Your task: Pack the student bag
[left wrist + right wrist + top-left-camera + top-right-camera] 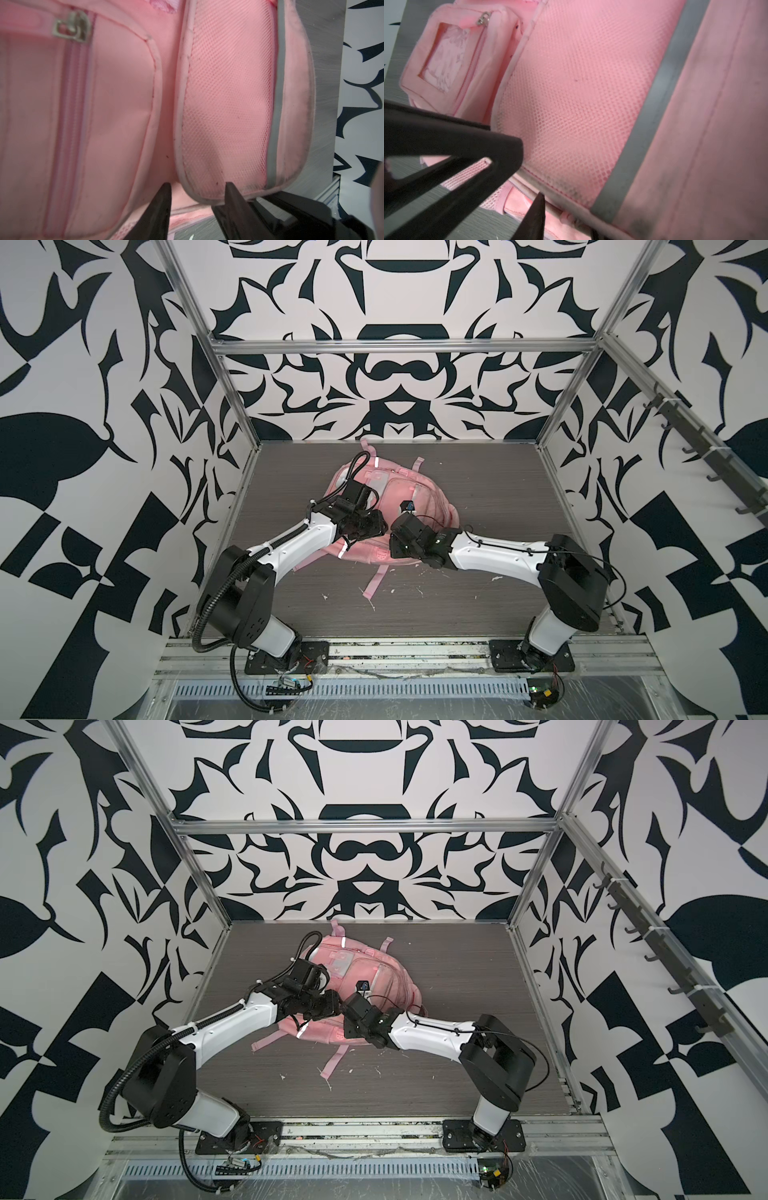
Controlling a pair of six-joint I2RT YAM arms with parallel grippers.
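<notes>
Black pointy fingers (164, 199) of the left gripper (196, 192) stand apart around the grey-edged rim of the pink net side pocket (224, 108), not squeezing it. Just beside, the right gripper (529, 172) is spread apart too, holding nothing. Both hang low over the soft pink cloth backpack (419, 489), which lies flat in the middle of the dark wooden table (519, 497). No school things show outside it. I think they are feeling for an edge; next needs a firm pinch.
</notes>
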